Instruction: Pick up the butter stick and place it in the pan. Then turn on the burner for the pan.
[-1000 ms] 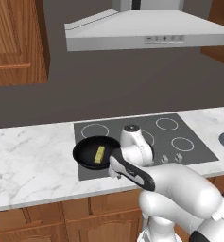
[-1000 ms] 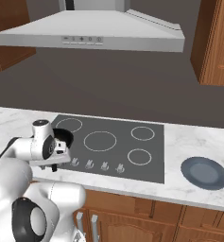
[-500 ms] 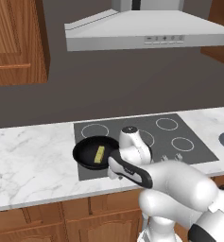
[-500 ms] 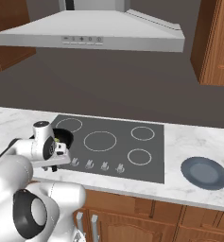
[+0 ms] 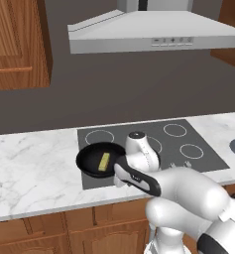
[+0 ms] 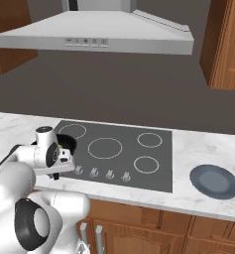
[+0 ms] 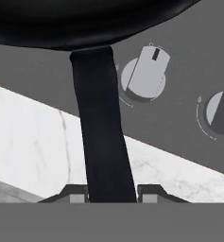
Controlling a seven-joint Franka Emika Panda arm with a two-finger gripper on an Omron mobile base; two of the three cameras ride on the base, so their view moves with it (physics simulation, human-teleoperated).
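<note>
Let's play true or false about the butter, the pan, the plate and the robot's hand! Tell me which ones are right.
1. The butter stick lies inside the pan. True.
2. The pan sits on the marble counter, off the cooktop. False: it sits on the front left burner of the cooktop.
3. The gripper is shut on the pan's handle. True: in the hand view the two tips sit either side of the handle.
4. A grey plate rests on the counter to the right of the cooktop. True.
5. The plate has butter on it. False: nothing lies on it.
6. The cooktop has no knobs. False: a row of knobs runs along its front edge.
</note>
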